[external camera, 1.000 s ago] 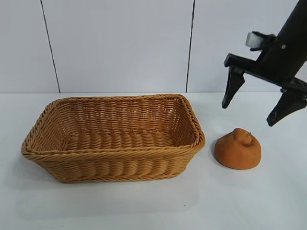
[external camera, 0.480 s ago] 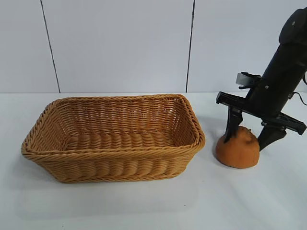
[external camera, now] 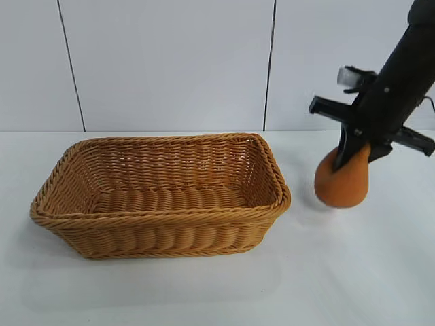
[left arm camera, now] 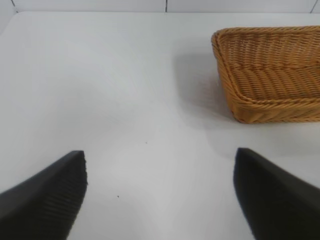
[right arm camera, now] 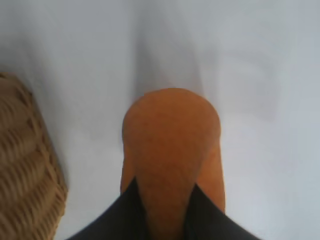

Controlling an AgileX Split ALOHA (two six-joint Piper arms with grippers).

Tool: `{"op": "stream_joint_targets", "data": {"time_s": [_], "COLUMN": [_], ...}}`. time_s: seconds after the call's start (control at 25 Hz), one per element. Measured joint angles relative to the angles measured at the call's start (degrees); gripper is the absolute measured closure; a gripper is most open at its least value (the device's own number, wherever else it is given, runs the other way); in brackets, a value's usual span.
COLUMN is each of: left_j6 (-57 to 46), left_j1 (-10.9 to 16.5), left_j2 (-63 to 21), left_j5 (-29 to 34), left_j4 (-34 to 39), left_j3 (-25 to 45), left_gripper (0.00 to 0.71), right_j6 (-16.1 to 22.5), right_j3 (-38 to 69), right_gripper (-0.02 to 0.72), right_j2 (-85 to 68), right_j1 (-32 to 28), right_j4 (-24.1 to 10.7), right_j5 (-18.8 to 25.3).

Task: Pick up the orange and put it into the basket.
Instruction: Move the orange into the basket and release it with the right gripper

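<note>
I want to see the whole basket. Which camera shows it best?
The exterior view: the whole basket shows there, rim and inside. The left wrist view catches only one end of it, and the right wrist view just a blurry corner beside the orange.

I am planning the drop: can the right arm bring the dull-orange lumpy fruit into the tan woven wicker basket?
Probably yes: the right end effector holds the orange fruit lifted beside the wicker basket, whose open top shows nothing inside.

Open tabletop [external camera: 353, 272] beside basket [external camera: 163, 231]
</note>
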Motion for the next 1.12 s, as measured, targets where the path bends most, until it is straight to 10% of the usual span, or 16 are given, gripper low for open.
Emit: {"op": "stream_joint_targets", "data": {"time_s": [0.48,1.12], "left_j6": [0.00,0.00], "left_j1": [0.00,0.00], "left_j2": [0.00,0.00], "left_j5": [0.00,0.13], "left_j4": [0.00,0.07], "left_j3": [0.00,0.00], "left_gripper": [0.133,0.133], "right_j6": [-0.04,1.25], "right_j3": [-8.18,-8.18], "right_gripper": [0.650,0.650], "right_j2": [-8.31,-2.19], "right_j1": [2.32,28.91], "right_j4": [2.89,3.63], "right_j5": [2.05,-9.93]}}
